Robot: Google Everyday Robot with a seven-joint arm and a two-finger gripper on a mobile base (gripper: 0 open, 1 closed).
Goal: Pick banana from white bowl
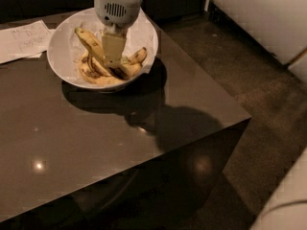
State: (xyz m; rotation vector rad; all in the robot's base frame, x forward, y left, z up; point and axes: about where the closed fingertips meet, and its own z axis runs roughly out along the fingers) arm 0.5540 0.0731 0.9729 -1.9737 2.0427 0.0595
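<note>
The white bowl (60,56) sits on the dark table at the top left, lined with crinkled white paper. Several bananas lie in it. The long yellow banana (89,42) slants up toward the left rim, its lower end running behind the gripper. Shorter, browner bananas lie along the bottom (98,78) and to the right (138,55). My gripper (114,63) hangs down at a slight tilt from its white wrist housing (117,4) into the middle of the bowl. It is among the bananas, right beside the long one. Contact with it is hidden.
Written-on paper sheets (24,40) lie on the table left of the bowl. The glossy dark table (96,143) ends at an edge on the right and front, with speckled floor (249,80) beyond. White arm parts show at the top right (259,13) and bottom right corner (288,210).
</note>
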